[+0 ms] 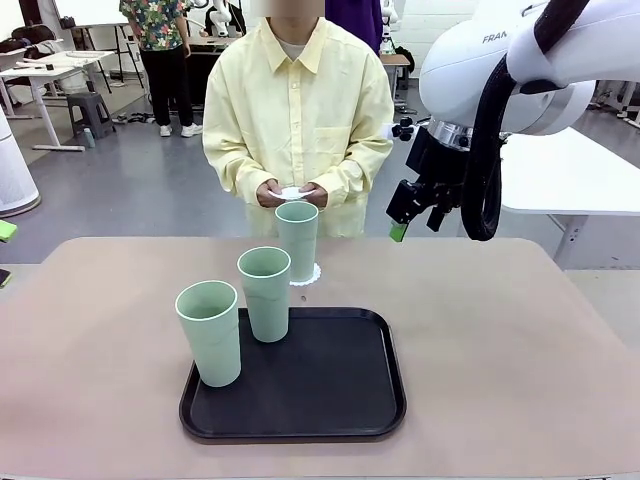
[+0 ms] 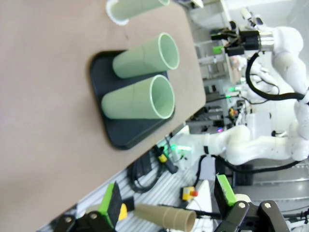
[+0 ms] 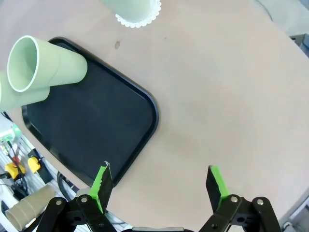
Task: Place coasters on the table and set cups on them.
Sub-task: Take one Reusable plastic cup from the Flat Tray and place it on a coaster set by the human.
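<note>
One mint-green cup (image 1: pixel 297 240) stands on a lacy white coaster (image 1: pixel 308 275) on the beige table (image 1: pixel 500 350), just behind the black tray (image 1: pixel 340 390). Two more cups (image 1: pixel 265 293) (image 1: pixel 210 332) stand on the tray's left side. The person's hands hold further white coasters (image 1: pixel 292 193) at the far edge. My right gripper (image 1: pixel 415 222) hangs open and empty above the table's far right; its own view (image 3: pixel 159 182) looks down on the tray (image 3: pixel 96 125), a cup (image 3: pixel 43 60) and the coaster (image 3: pixel 140 19). My left gripper (image 2: pixel 169 198) is open, off the table's side, facing the cups (image 2: pixel 140 96).
Bare tabletop (image 3: pixel 231 96) stretches right of the tray. A white table (image 1: pixel 570 170) stands behind my right arm. A stack of tan paper cups (image 2: pixel 166 215) lies below the table's edge near my left gripper.
</note>
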Robot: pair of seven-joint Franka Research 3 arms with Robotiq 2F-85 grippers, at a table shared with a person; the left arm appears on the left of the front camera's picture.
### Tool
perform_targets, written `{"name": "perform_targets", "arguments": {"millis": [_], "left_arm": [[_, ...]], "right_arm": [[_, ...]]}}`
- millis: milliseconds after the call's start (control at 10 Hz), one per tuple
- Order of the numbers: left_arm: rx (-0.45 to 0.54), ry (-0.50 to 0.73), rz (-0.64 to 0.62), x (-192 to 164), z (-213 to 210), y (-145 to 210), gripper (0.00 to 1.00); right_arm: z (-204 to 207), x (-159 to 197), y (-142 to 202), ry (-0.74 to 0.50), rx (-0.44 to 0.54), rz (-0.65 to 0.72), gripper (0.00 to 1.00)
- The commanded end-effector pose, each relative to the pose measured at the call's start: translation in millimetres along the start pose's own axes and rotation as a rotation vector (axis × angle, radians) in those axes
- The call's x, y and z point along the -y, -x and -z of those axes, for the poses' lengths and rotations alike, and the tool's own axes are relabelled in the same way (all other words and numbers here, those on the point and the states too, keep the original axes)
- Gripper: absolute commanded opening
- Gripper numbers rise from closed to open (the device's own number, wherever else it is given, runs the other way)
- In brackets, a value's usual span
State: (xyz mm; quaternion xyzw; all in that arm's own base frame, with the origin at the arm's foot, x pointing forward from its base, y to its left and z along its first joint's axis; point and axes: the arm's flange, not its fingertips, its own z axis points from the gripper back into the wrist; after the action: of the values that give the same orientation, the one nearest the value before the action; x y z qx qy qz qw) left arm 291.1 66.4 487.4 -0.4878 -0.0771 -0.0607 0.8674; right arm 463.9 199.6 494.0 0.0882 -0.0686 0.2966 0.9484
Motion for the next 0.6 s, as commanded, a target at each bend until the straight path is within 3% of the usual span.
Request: {"name": "perform_targets", "arguments": {"millis": [0, 500], "left_arm": [[0.007, 0.017, 0.020, -0.9, 0.0, -0.1, 1.00], [0.007, 0.017, 0.020, -0.9, 0.0, -0.1, 1.00]], "right_arm": [[4.0, 1.3, 5.1, 0.001, 0.020, -0.018, 1.00], [4.0, 1.3, 5.1, 0.001, 0.020, -0.018, 1.00]]}}
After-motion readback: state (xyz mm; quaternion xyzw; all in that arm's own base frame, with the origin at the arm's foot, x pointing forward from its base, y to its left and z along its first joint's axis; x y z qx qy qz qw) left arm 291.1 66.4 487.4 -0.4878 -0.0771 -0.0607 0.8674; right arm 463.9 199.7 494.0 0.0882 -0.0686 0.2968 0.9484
